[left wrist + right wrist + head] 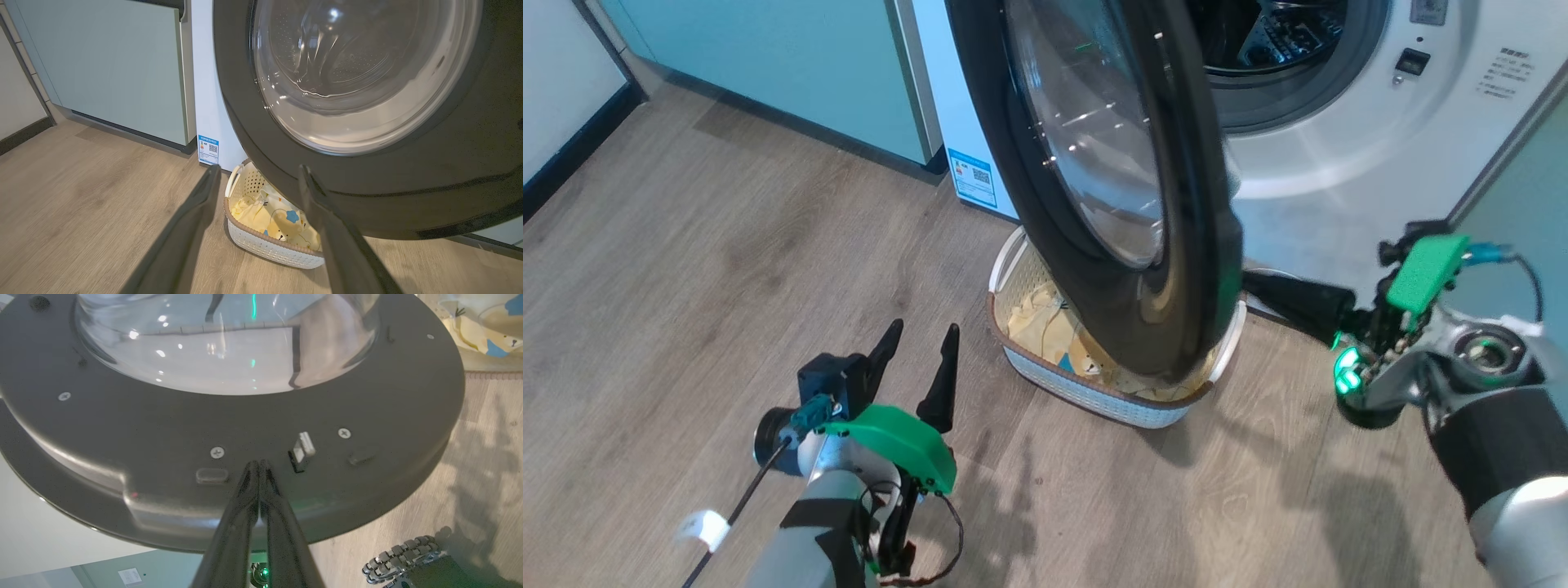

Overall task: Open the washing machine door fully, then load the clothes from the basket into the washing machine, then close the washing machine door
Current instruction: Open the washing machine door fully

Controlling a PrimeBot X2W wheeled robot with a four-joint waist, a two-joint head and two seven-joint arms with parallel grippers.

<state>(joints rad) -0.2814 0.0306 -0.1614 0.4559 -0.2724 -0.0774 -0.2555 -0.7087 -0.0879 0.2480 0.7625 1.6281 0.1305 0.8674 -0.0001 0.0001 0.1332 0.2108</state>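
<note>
Presently the washing machine door (1094, 180) stands swung out from the washing machine (1339, 147), leaving the steel drum (1274, 33) exposed behind it. The right gripper (1250, 284) has its two fingers pressed together with nothing between them, and the right wrist view shows the tips set against the door's dark inner face, just beside the latch hook (302, 451). The left gripper (923, 331) hangs over the wood floor (686, 286) with its fingers spread apart and empty, well clear of the door. The basket (1086, 400) sits on the floor directly below the door's lower edge, close to the machine's front. The clothes (278, 220) lie inside the basket.
</note>
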